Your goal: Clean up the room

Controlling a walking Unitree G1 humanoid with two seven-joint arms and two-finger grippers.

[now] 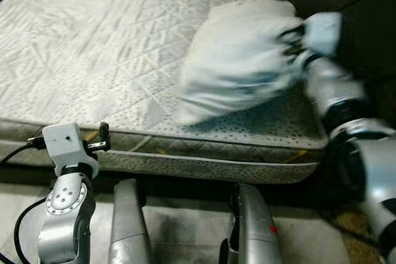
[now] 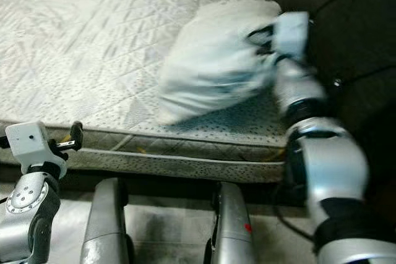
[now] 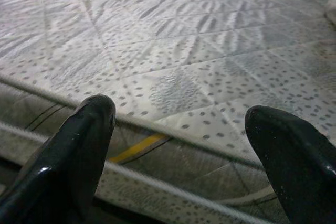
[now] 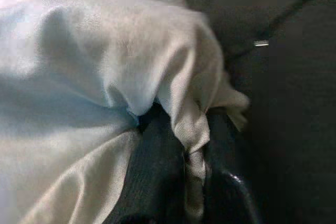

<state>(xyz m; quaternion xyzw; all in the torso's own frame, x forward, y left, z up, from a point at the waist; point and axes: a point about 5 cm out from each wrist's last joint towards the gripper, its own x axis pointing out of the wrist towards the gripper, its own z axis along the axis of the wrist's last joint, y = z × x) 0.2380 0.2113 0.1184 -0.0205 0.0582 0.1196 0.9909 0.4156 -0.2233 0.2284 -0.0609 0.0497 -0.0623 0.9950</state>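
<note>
White pillow (image 1: 238, 60) hangs over the mattress's (image 1: 93, 47) far right, stretching left from my right pincer (image 1: 296, 40), which my right wrist view shows pinching its corner, while my left pincer (image 3: 181, 145) gapes wide, farther off.

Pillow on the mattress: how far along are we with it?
In hand: right gripper is shut on the white pillow, which looks blurred over the bare mattress beside the dark headboard. Left gripper open, idle at the mattress edge. Left: setting the pillow down.
</note>
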